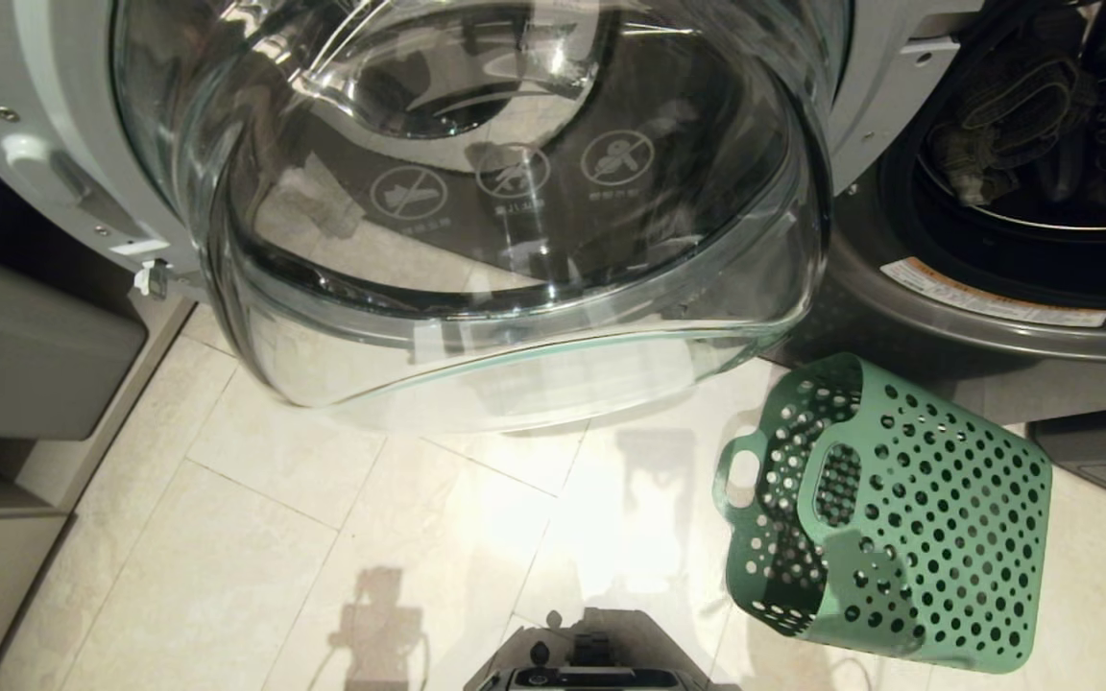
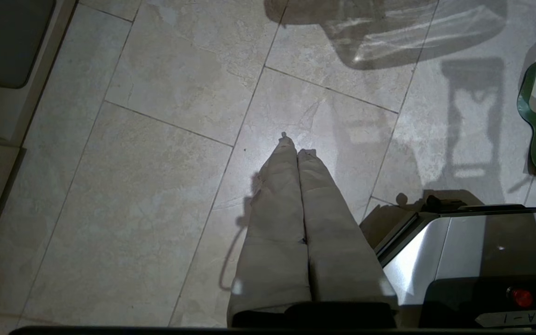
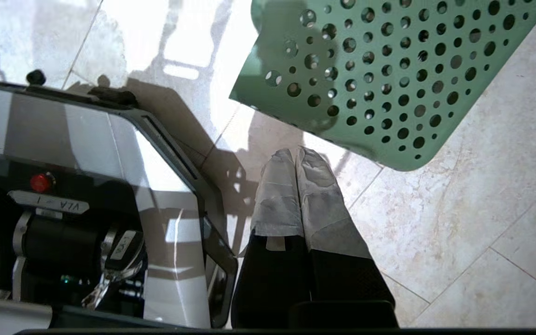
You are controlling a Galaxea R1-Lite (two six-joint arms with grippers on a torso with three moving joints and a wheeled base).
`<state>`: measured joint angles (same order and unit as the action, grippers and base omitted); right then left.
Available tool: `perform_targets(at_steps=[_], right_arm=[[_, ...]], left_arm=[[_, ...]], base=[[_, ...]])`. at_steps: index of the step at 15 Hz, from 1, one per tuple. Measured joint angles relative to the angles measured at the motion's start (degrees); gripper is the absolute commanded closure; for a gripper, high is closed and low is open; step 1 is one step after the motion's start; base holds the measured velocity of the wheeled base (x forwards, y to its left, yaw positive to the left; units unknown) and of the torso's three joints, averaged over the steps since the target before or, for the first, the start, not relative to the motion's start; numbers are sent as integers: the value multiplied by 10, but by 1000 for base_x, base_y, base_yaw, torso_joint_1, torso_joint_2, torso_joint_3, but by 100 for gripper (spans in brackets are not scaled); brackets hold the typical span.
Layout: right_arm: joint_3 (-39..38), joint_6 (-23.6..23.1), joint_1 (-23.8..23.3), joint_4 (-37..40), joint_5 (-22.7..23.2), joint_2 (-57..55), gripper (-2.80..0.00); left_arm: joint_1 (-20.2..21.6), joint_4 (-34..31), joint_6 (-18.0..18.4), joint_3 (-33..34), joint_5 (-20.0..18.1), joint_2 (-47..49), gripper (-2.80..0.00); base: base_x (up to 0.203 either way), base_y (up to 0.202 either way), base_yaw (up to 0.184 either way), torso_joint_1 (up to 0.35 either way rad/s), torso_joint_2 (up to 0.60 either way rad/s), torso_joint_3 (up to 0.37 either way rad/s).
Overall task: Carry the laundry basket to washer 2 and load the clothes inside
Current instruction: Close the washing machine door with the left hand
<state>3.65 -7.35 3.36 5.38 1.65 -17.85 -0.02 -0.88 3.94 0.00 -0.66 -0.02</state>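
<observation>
— Where were the arms?

— Both hung low beside the base (image 1: 591,662), pointing down at the tiled floor (image 1: 323,537). Neither showed from the head. The left gripper (image 2: 296,151) had its wrapped fingers pressed flat together over bare tile, holding nothing. The right gripper (image 3: 296,156) was the same: tips shut tight, empty, hovering just short of the basket's corner without touching it.

— And the laundry basket?

— The laundry basket (image 1: 937,518) lay tipped on its side at about two o'clock from the robot, mouth facing nine o'clock, nothing visible inside it.

— The washer?

— Its glass door (image 1: 515,221) stood swung wide open at twelve o'clock. The drum opening (image 1: 1043,144) sat at two o'clock, with dark fabric (image 1: 1014,106) lying inside. I couldn't make out a number label. A grey bin (image 1: 25,355) stood at ten o'clock.
</observation>
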Motion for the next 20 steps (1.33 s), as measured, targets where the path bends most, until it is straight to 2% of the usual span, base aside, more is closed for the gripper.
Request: perform_targets(at_steps=[2, 5, 10, 11, 14, 20], right_arm=[[-24, -5, -27, -47, 11, -1, 0], [-35, -14, -40, -57, 15, 19, 0], [-36, -11, -38, -57, 15, 138, 0], [-36, 2, -37, -57, 13, 153, 0], [-37, 40, -36, -57, 5, 173, 0], [-36, 32, -36, -55, -12, 181, 0]], left_arm=[[0, 0, 0, 0, 0, 0, 0], [0, 0, 0, 0, 0, 0, 0], [0, 0, 0, 0, 0, 0, 0], [0, 0, 0, 0, 0, 0, 0], [0, 0, 0, 0, 0, 0, 0], [0, 0, 0, 0, 0, 0, 0]], base=[[0, 0, 0, 0, 0, 0], [0, 0, 0, 0, 0, 0], [0, 0, 0, 0, 0, 0], [0, 0, 0, 0, 0, 0], [0, 0, 0, 0, 0, 0], [0, 0, 0, 0, 0, 0]])
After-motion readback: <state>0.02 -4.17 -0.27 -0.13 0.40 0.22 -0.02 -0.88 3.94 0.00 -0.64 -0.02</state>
